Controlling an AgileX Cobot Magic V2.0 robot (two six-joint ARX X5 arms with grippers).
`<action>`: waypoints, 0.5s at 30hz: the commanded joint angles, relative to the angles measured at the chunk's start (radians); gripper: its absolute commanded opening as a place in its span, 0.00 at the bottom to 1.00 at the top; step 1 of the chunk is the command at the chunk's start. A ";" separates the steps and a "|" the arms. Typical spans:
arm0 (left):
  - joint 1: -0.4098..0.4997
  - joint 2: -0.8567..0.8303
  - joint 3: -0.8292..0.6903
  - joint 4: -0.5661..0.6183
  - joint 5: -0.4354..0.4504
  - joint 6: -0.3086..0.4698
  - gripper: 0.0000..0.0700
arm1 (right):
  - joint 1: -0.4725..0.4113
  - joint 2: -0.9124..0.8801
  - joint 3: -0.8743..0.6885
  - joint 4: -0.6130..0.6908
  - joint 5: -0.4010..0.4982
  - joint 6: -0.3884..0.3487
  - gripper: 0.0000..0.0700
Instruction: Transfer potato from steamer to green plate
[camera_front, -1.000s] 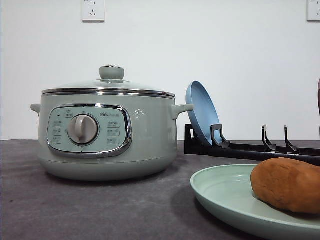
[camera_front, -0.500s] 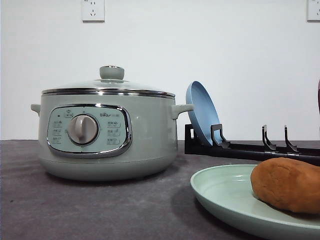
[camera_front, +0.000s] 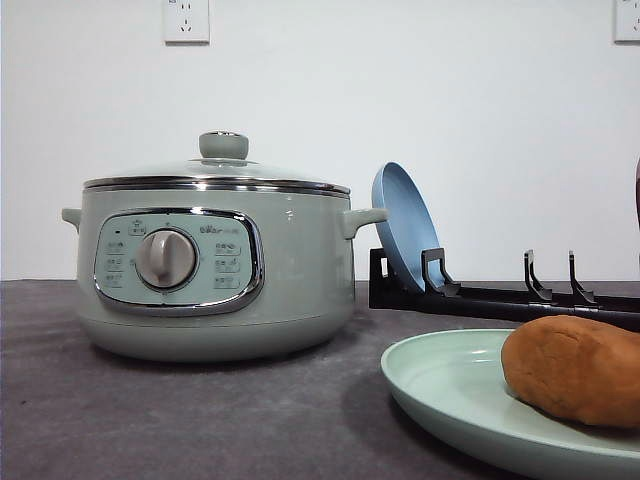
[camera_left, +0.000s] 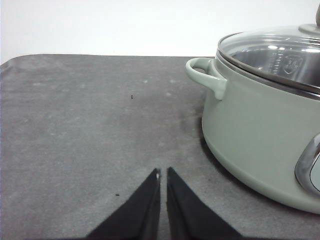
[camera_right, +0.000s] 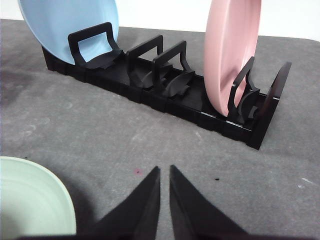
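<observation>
Front view: potato resting on the green plate at the counter's near right edge, steamer standing lidded to the left, blue plate propped in a black rack behind. Right wrist view: pink plate upright further along that rack, barely seen from the front; right gripper with jaws nearly touching, empty, above bare counter beside the green plate's rim. Left wrist view: glass lid and side handle of the steamer up close; left gripper with jaws almost closed, empty, beside the pot, well apart from the potato.
</observation>
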 joint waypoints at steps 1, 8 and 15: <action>0.000 0.000 -0.021 0.011 -0.006 -0.003 0.02 | 0.007 -0.003 -0.008 0.007 0.000 -0.009 0.03; 0.000 0.000 -0.021 0.010 -0.006 -0.003 0.02 | 0.035 -0.003 -0.031 0.075 0.000 -0.011 0.03; 0.000 0.000 -0.021 0.010 -0.006 -0.003 0.02 | 0.038 -0.003 -0.040 0.120 0.000 -0.011 0.03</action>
